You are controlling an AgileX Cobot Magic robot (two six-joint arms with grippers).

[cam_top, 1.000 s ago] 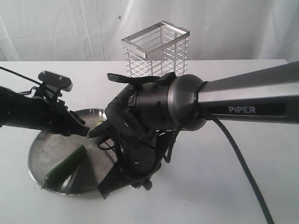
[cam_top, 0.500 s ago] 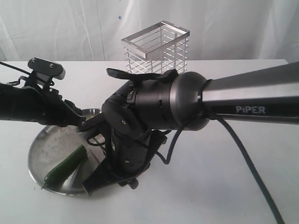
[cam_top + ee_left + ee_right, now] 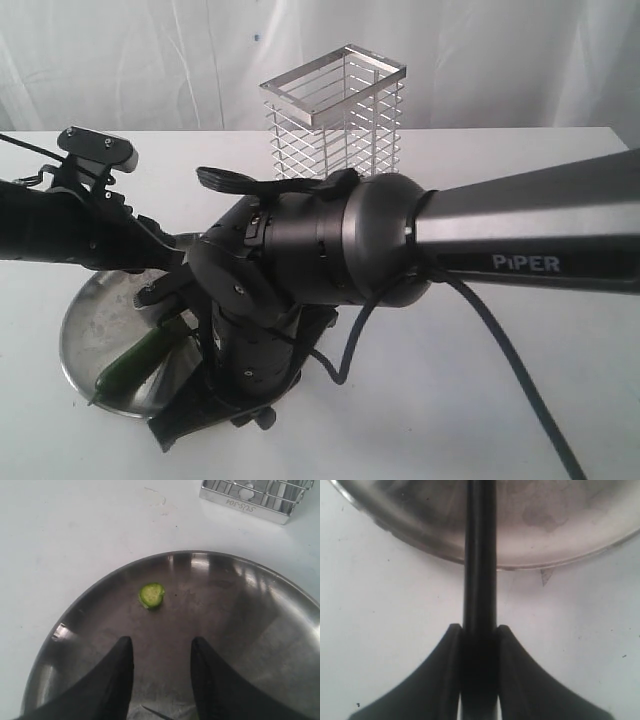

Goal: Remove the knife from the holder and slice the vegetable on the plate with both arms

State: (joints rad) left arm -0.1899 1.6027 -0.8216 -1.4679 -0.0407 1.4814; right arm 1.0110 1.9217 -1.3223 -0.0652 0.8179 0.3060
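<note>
- Exterior view, change noted: over the last second the right arm (image 3: 300,250) has swung further across toward the plate (image 3: 85,310) and risen slightly. Its wrist now covers the plate's near right part and one end of the vegetable (image 3: 130,362).
- Left arm (image 3: 60,225): has risen slightly, then held its place above the far left rim.
- Meaning for the task, as a judgement: the knife is already out of the holder (image 3: 335,110) and one piece is already off. The right arm appears to be lining up for another cut, and the left is not steadying the vegetable.
- Right gripper (image 3: 480,630): clamped on the knife (image 3: 480,555). Both fingers press on the slim black shaft, which runs out across the plate rim.
- Left gripper (image 3: 162,642): fingers apart with nothing between them, hovering over bare steel.
- Vegetable: slender, glossy and dark green. It lies flat and slanted on the near left of the plate, narrow stem end toward the near rim, the other end hidden behind the right wrist.
- Cut piece (image 3: 151,595): a small round slice with a pale green face and darker skin. It lies on the plate beyond the left fingertips, apart from them.
- Holder: upright wire basket on the white table (image 3: 420,430) behind the plate, with no knife showing in it.
- Thin dark point at the edge of the left wrist view: cannot tell what it is.
</note>
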